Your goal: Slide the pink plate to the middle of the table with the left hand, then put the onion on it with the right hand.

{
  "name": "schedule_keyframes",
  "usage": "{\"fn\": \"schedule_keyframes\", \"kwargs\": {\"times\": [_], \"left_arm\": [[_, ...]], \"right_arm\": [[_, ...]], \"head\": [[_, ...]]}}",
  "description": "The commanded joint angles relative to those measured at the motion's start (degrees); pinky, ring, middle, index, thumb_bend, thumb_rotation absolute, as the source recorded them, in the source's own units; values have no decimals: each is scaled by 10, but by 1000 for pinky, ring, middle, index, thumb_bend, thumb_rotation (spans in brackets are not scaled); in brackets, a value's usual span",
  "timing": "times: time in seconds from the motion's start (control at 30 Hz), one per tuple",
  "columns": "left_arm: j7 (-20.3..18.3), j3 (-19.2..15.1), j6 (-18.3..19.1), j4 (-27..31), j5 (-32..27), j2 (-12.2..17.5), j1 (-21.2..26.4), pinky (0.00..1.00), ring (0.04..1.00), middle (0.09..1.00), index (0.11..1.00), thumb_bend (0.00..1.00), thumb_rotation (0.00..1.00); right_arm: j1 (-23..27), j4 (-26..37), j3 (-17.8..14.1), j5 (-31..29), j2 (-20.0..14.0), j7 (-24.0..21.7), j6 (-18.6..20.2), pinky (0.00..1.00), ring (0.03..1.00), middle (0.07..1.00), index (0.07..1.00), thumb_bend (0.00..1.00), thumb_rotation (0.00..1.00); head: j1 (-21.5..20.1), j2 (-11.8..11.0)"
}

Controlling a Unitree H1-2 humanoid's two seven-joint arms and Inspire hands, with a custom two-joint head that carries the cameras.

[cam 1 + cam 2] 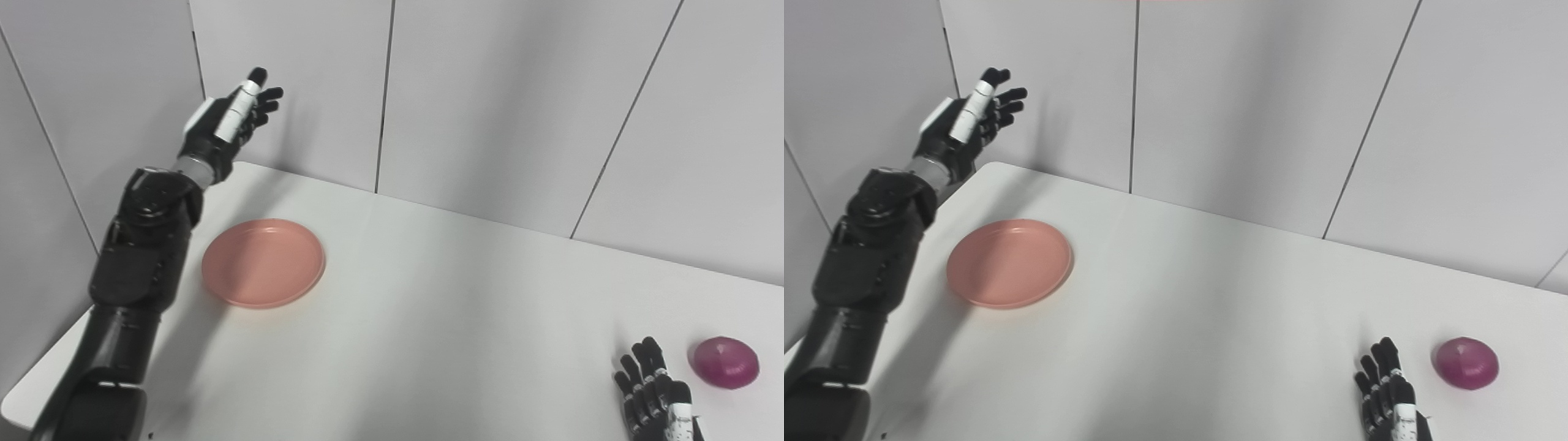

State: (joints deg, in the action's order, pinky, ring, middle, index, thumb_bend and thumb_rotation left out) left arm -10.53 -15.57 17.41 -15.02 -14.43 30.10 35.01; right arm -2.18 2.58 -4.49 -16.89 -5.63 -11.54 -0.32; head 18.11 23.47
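The pink plate point(263, 262) lies flat on the left part of the white table point(441, 318), with nothing on it. My left hand point(229, 119) is raised high above the table's far left corner, beyond the plate, open with fingers spread and holding nothing. A purple-red onion point(725, 361) rests on the table at the near right. My right hand point(652, 389) sits low at the bottom edge, just left of the onion and apart from it, open with fingers extended.
Grey panelled walls point(490, 110) close off the back and left of the table. The table's left edge runs under my left forearm point(135, 269).
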Motion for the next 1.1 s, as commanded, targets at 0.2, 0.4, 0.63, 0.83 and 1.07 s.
{"fn": "schedule_keyframes", "kwargs": {"times": [0.2,0.4,0.63,0.83,1.07], "left_arm": [[-29,-35,-110,-120,-22,41,35,899,894,893,956,921,886],[-28,-51,-133,-174,-33,36,30,890,875,884,971,926,869],[-26,-53,-158,-206,-34,19,19,884,886,893,979,926,885],[-36,-50,-169,-220,-38,12,11,878,881,894,982,884,909],[-47,-53,-185,-247,-45,11,3,883,874,867,980,921,870]], "right_arm": [[-38,-70,-3,-6,7,-10,-21,1000,1000,1000,1000,775,888],[-39,-70,-5,-6,4,-12,-18,1000,1000,1000,1000,783,882],[-42,-62,-3,-4,5,-11,-15,1000,1000,1000,1000,781,881],[-43,-61,-1,4,5,-8,-17,1000,1000,1000,1000,812,885],[-45,-53,0,5,8,-5,-11,1000,1000,1000,1000,832,868]], "head": [[1,5],[1,7],[-2,11],[-5,13],[-7,14]]}}
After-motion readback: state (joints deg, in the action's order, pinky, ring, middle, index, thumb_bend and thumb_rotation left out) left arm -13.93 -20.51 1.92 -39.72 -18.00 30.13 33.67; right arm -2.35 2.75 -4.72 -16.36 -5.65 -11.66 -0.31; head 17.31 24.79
